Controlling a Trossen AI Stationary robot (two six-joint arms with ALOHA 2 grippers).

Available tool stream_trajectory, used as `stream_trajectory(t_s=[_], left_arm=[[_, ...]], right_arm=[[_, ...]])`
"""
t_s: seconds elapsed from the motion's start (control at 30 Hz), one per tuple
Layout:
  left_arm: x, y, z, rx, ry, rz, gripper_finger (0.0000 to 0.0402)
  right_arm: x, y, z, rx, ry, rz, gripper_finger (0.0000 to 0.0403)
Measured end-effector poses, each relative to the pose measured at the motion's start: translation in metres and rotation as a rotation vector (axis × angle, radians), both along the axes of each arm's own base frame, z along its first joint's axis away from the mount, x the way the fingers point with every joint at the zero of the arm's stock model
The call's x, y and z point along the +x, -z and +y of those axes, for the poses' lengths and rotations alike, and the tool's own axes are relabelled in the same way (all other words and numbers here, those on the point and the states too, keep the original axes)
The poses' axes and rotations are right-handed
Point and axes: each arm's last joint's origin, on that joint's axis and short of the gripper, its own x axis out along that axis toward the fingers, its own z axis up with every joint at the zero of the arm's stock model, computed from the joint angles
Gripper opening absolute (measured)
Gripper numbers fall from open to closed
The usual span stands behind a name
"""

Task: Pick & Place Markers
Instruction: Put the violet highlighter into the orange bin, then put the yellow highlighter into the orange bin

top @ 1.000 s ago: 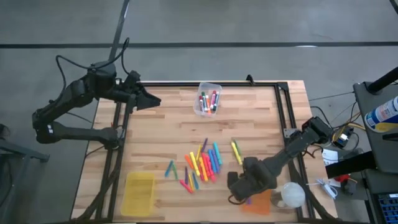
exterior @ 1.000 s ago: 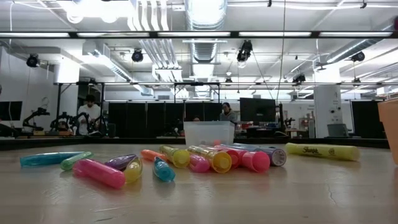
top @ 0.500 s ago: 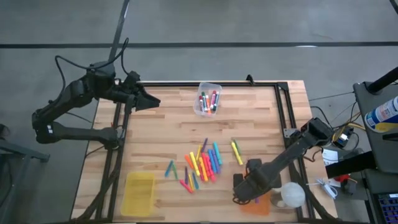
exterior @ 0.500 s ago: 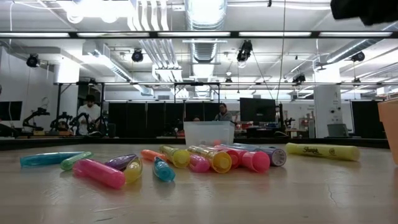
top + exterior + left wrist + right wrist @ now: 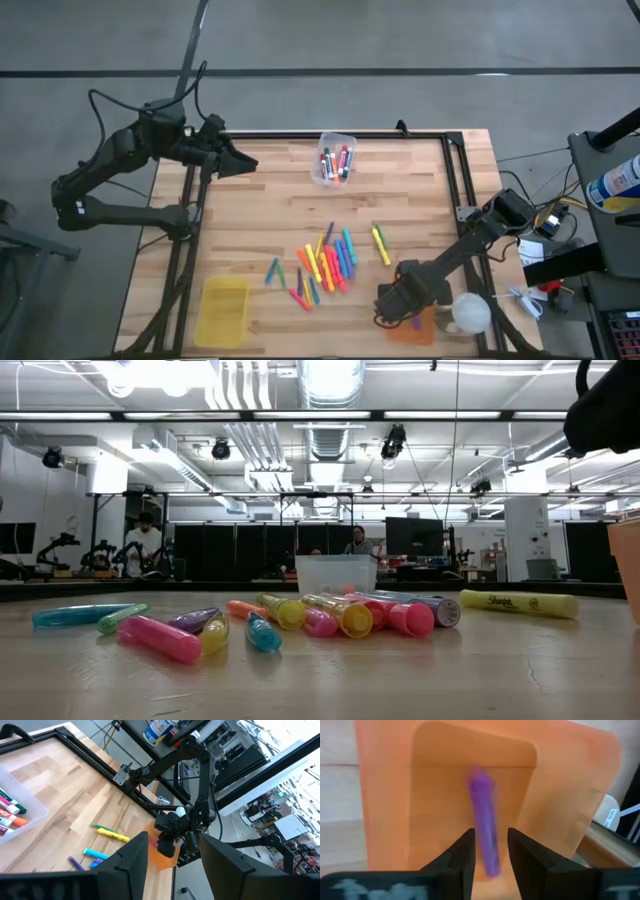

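Right gripper over orange bin, one purple marker inside.

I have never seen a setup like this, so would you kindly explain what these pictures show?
Two dark robot arms work at a wooden table. One picture looks straight down, one looks level across the tabletop, and one sits on each wrist. Coloured markers lie loose mid-table; a few more fill a clear bin, and a yellow bin stands near the front edge. The left tool waits open by the far left corner. The right tool hangs over an orange bin; its wrist picture shows a blurred purple marker between the parted fingers, apparently dropping in.
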Motion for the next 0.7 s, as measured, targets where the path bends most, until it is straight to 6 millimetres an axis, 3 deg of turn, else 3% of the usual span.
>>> stream_trajectory(t_s=[0.17,0.37,0.7], left_arm=[[0.000,0.000,0.000,0.000,0.000,0.000,0.0171],[0.000,0.000,0.000,0.001,0.001,0.000,0.0171],[0.000,0.000,0.000,0.011,0.003,-0.001,0.0171]], right_arm=[[0.003,-0.006,0.001,0.015,0.006,-0.019,0.0142],[0.017,-0.032,0.005,-0.007,-0.053,-0.157,0.0155],[0.052,-0.058,-0.034,-0.110,-0.213,-0.306,0.0132]])
